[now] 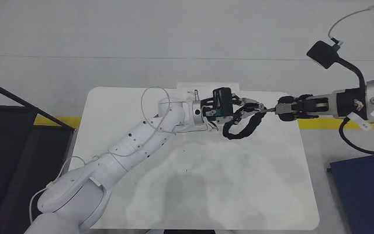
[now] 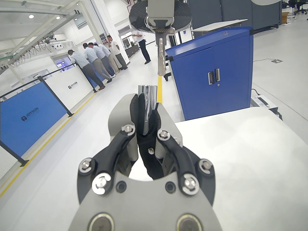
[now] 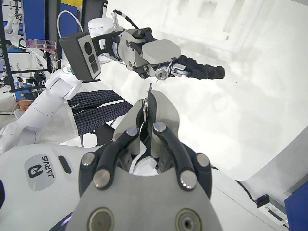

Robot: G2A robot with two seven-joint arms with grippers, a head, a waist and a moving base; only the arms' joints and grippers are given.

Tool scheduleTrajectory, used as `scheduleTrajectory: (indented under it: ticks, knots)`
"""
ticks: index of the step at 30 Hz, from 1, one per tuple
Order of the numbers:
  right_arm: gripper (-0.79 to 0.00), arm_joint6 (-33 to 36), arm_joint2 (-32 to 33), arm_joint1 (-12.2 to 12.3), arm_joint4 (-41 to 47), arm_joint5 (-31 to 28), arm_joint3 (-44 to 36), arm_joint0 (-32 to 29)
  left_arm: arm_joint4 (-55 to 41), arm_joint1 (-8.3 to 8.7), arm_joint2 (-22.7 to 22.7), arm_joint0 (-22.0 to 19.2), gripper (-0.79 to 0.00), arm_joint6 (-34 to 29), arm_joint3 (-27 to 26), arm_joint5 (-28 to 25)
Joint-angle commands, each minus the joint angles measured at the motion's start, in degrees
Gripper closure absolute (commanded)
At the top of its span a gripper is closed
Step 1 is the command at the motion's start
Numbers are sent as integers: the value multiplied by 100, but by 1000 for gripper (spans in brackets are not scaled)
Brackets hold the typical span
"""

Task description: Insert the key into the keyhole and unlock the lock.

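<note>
- White table (image 1: pixel 175 193) in a bright workshop hall lies beneath both arms, which meet in the air above its far right part. A foam tray (image 3: pixel 255 5) with moulded recesses rests at its far edge, and a blue cabinet (image 2: pixel 211 73) stands on the floor beside it.
- The left gripper (image 2: pixel 145 115) is clamped on the chrome barrel of the lock (image 2: pixel 147 97) and holds it clear of the table, with the black sleeved cable (image 3: pixel 204 69) trailing off to one side. The grip appears chosen to turn the keyhole (image 3: pixel 160 74) squarely toward the other arm.
- The right gripper (image 3: pixel 148 106) pinches the key (image 2: pixel 161 56) by its head, blade outward and pointing at the lock face.
- Key tip and barrel are near but apart. In the left wrist view the blade sits slightly off the barrel's line, so insertion is judged not yet begun.
- Holding both pieces aloft lets either arm trim the alignment. The next move likely calls for a small sideways correction and matching the blade to the slot, then a straight push and a twist.
- A misaligned push could skid the tip across the face or shift the lock in its grip.
</note>
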Motion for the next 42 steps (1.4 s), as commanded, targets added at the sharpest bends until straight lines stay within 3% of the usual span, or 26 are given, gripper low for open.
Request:
scheduleTrajectory:
  ticks: [1, 16, 42]
  knots:
    - [0, -57, -54, 70, 13, 58, -19, 33, 52, -26, -20, -3, 0, 30, 29, -18]
    - [0, -355, -364, 353, 178, 355, -96, 237, 265, -224, -116, -28, 0, 254, 328, -233]
    - [0, -480, -557, 408, 19, 466, -122, 363, 478, -534, -238, -69, 0, 536, 769, -545]
